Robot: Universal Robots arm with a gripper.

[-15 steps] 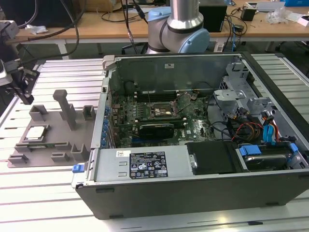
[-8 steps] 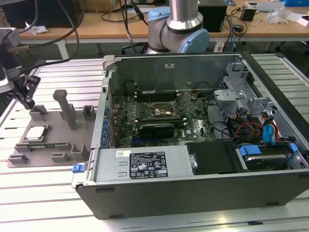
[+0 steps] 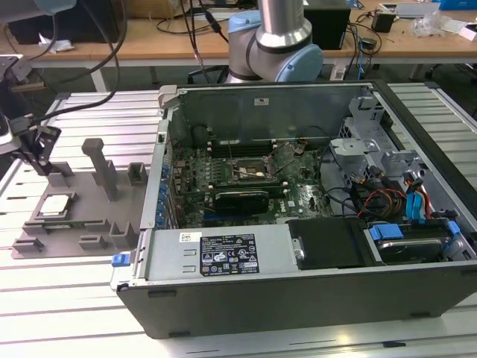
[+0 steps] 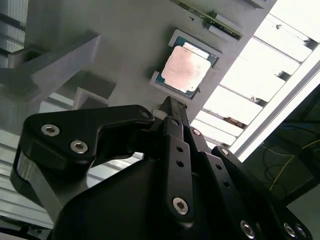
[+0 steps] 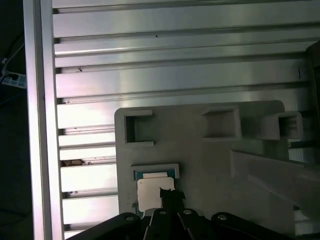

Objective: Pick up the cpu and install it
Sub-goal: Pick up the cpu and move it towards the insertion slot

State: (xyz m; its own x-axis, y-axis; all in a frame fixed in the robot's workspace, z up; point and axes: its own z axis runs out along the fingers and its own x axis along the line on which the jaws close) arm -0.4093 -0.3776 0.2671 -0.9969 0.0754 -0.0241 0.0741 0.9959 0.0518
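The slatted aluminium table (image 3: 67,298) lies under the hand and carries everything else. On it, well away from the hand toward the exterior view's right, stands the open computer case (image 3: 298,298). On the case floor is the green motherboard (image 3: 195,183), and the square metal-framed socket (image 3: 250,171) sits near the board's middle. The arm's grey and blue joint (image 3: 276,41) rises behind the case's back wall.

Directly below the hand is the grey moulded tray (image 4: 125,40), flat on the table and beside the case on the exterior view's left. It has several open slots and an upright post (image 3: 100,160). The post stands off to one side of the hand.

The hand (image 4: 171,106) hangs low over the tray with its black linkages drawn in. Its fingers are pressed together into one narrow tip, and nothing is pinched between them. In the first wrist view the same dark tip (image 5: 170,194) points down at the tray's surface.

The cpu (image 4: 186,67) lies flat in a shallow framed pocket of the tray, silvery top up, just ahead of the hand's tip. In the first wrist view the tip overlaps one edge of the chip (image 5: 149,194), but whether it touches the chip cannot be told. In the exterior view the cpu (image 3: 56,204) rests in the tray, on the near side of the hand and well apart from the socket in the case.
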